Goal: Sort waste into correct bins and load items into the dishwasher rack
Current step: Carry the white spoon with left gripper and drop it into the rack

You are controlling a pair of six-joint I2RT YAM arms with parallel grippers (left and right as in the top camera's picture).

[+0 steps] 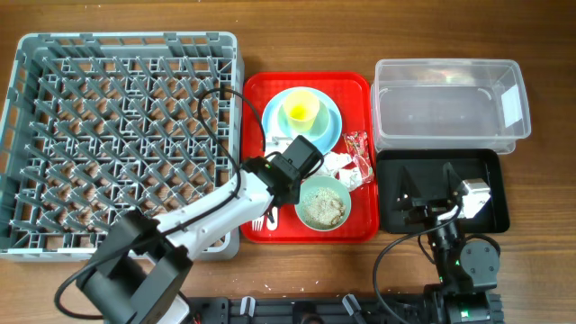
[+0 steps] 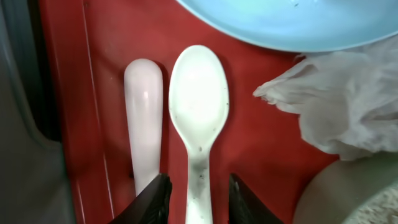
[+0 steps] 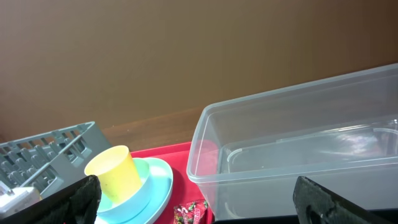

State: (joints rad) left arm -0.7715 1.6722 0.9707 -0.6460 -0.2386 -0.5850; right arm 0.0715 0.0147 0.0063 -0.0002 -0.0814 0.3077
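Dishwasher rack (image 1: 126,135) far left. Left gripper (image 2: 199,182) low over the red tray (image 1: 255,90), jaws parted either side of the handle of the white spoon (image 2: 199,99), not pinching it. Pale blue plate (image 2: 280,25) just beyond. Right gripper (image 3: 196,186) wide open over the black tray (image 1: 481,164), clear tub (image 1: 441,108) behind.

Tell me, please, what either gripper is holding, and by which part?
Nothing is held. The left gripper straddles the white plastic spoon's handle with gaps on both sides; the right gripper stands open, empty.
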